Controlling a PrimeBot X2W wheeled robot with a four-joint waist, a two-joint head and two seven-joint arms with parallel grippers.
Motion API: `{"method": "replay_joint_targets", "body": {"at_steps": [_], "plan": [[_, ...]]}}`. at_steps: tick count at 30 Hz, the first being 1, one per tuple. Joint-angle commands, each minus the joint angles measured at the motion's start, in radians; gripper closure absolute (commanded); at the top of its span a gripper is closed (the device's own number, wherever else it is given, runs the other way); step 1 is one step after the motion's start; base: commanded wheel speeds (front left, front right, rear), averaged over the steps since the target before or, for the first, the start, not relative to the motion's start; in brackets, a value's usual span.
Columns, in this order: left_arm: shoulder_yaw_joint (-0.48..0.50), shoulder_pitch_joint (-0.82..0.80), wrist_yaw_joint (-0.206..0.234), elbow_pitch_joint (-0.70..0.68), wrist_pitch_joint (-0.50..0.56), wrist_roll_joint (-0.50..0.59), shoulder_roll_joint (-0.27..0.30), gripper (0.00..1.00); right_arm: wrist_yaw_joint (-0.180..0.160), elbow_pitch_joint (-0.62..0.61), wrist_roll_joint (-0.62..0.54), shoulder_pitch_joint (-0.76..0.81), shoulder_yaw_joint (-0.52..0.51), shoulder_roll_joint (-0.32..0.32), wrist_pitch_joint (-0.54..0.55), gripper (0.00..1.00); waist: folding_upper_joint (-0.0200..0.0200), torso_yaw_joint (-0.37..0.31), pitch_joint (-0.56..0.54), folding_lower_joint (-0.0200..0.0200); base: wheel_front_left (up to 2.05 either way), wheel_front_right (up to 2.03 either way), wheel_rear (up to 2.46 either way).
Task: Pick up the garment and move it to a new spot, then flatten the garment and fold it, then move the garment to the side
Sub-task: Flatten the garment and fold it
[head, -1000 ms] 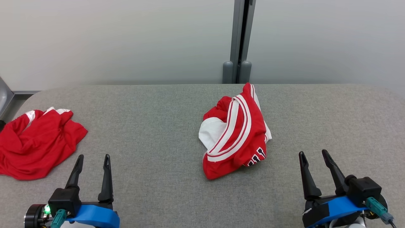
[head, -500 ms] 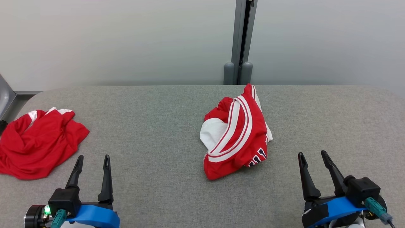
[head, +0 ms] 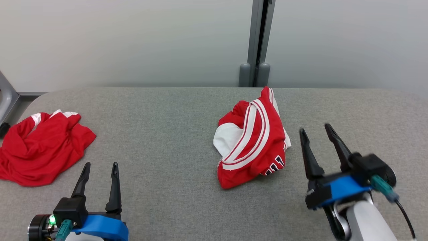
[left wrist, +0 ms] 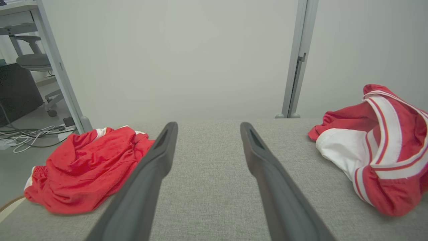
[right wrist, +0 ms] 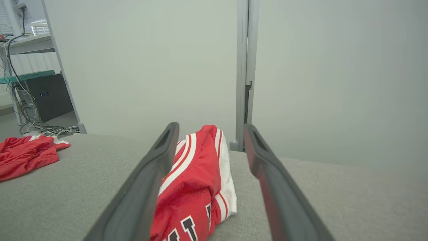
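A crumpled red garment [head: 257, 144] with white stripes and dark letters lies in the middle of the grey padded table [head: 167, 127]. It sits at the right edge of the left wrist view [left wrist: 384, 147]. My right gripper [head: 315, 128] is open, just right of the garment and apart from it. In the right wrist view the garment [right wrist: 194, 187] lies ahead between and under the open fingers of this gripper [right wrist: 211, 125]. My left gripper [head: 101, 164] stands open and empty near the front left edge, its fingers [left wrist: 209, 125] over bare table.
A second, plain red garment [head: 40, 150] lies crumpled at the table's left end, also seen in the left wrist view [left wrist: 87, 167]. A grey post [head: 257, 43] stands against the pale wall behind. Cables and a chair are on the floor beyond the left end.
My right gripper has moved forward and left, closer to the striped garment's right side. The head camera has shifted slightly. The left gripper and both garments have stayed put.
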Motion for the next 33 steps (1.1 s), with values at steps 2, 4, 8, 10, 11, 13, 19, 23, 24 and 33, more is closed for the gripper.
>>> {"method": "replay_joint_targets", "body": {"at_steps": [2,4,8,10,11,13,19,23,24,33], "plan": [[-0.007,-0.024,-0.006,0.001,-0.003,0.005,-0.004,0.0,0.0,0.044,-0.031,-0.091,0.027,-0.007,-0.003,0.0,0.0,0.01,0.012,0.0,0.0,0.0,0.0],[-0.01,-0.032,-0.006,0.0,-0.003,0.005,-0.006,0.0,0.0,0.095,-0.052,-0.163,0.052,-0.013,-0.003,0.0,0.0,0.019,0.022,0.0,0.0,0.0,0.0],[-0.017,-0.054,-0.008,0.001,-0.003,-0.001,-0.011,0.0,0.0,0.227,-0.072,-0.319,0.093,-0.027,0.013,0.0,0.0,0.043,0.047,0.0,0.0,0.0,0.0],[-0.019,-0.059,-0.009,0.0,-0.003,-0.004,-0.013,0.0,0.0,0.264,-0.076,-0.357,0.099,-0.026,0.022,0.0,0.0,0.049,0.055,0.0,0.0,0.0,0.0],[-0.02,-0.065,-0.009,0.0,-0.003,-0.006,-0.014,0.0,0.0,0.306,-0.087,-0.39,0.105,-0.03,0.038,0.0,0.0,0.055,0.061,0.0,0.0,0.0,0.0],[-0.023,-0.077,-0.01,0.001,-0.003,-0.008,-0.018,0.0,0.0,0.376,-0.089,-0.458,0.11,-0.031,0.046,0.0,0.0,0.069,0.079,0.0,0.0,0.0,0.0],[-0.041,-0.113,-0.013,0.007,-0.003,-0.019,-0.031,0.0,0.0,0.609,-0.118,-0.593,0.117,-0.043,0.079,0.0,0.0,0.11,0.136,0.0,0.0,0.0,0.0],[-0.042,-0.133,-0.015,0.014,-0.003,-0.024,-0.035,0.0,0.0,0.74,-0.13,-0.638,0.108,-0.043,0.088,0.0,0.0,0.126,0.16,0.0,0.0,0.0,0.0],[-0.04,-0.135,-0.015,0.015,-0.003,-0.024,-0.036,0.0,0.0,0.771,-0.131,-0.643,0.104,-0.043,0.092,0.0,0.0,0.128,0.163,0.0,0.0,0.0,0.0],[-0.046,-0.16,-0.018,0.023,-0.003,-0.026,-0.043,0.0,0.0,0.934,-0.13,-0.632,0.091,-0.026,0.09,0.57,0.0,0.143,0.179,0.0,0.0,0.0,0.0]]}}
